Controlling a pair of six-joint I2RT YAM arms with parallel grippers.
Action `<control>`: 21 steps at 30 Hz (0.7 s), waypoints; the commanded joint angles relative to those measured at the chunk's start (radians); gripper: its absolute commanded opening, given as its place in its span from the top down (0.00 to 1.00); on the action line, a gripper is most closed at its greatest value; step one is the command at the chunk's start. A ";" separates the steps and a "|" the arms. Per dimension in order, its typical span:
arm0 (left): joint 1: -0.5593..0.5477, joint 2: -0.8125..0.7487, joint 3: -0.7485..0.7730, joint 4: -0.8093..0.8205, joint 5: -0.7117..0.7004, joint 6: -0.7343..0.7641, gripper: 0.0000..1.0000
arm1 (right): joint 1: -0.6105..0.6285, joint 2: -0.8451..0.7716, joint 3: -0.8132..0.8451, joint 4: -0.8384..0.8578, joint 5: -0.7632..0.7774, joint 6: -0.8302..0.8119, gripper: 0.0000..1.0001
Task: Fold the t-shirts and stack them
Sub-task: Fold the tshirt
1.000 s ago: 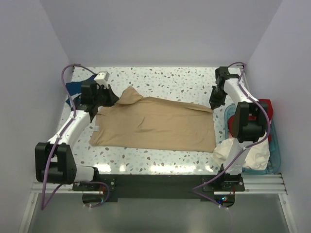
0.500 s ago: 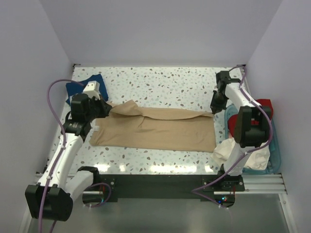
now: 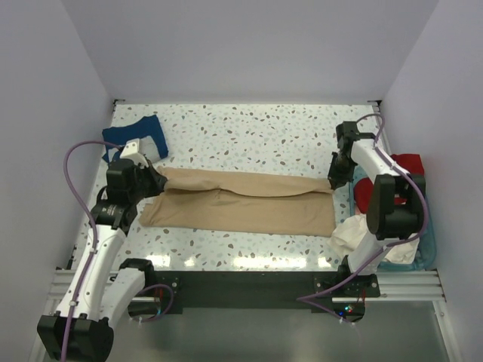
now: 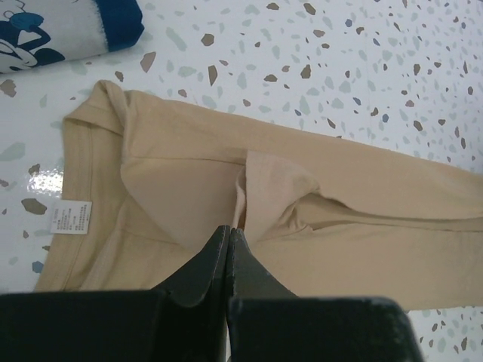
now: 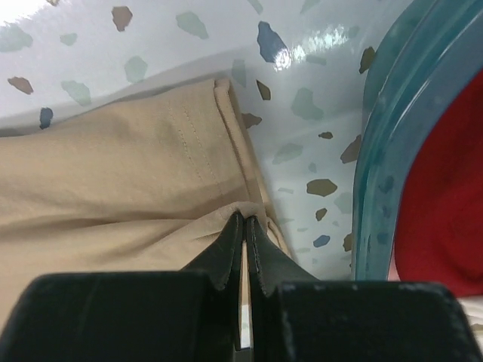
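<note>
The tan-beige t-shirt (image 3: 241, 202) lies across the table's middle, its far half being folded toward me. My left gripper (image 3: 155, 183) is shut on the shirt's left edge, seen in the left wrist view (image 4: 229, 228) pinching a fold of tan cloth (image 4: 302, 196). My right gripper (image 3: 333, 181) is shut on the shirt's right edge, and the right wrist view (image 5: 243, 217) shows the cloth (image 5: 113, 166) pinched between the jaws. The navy blue shirt with a white print (image 3: 136, 136) lies at the far left, also in the left wrist view (image 4: 60, 30).
A teal plastic basket (image 3: 429, 226) stands at the right edge of the table, holding a red shirt (image 3: 404, 166) and a cream-white shirt (image 3: 355, 232) that hangs over its left rim. Its rim (image 5: 385, 151) is close beside my right gripper.
Both grippers have drawn the far edge of the tan shirt toward me, so the shirt is narrower front to back. The left arm has swung back toward the near side.
</note>
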 commanded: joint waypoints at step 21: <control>0.008 -0.075 -0.066 -0.142 -0.054 -0.114 1.00 | 0.047 -0.132 -0.036 -0.026 0.011 0.050 0.39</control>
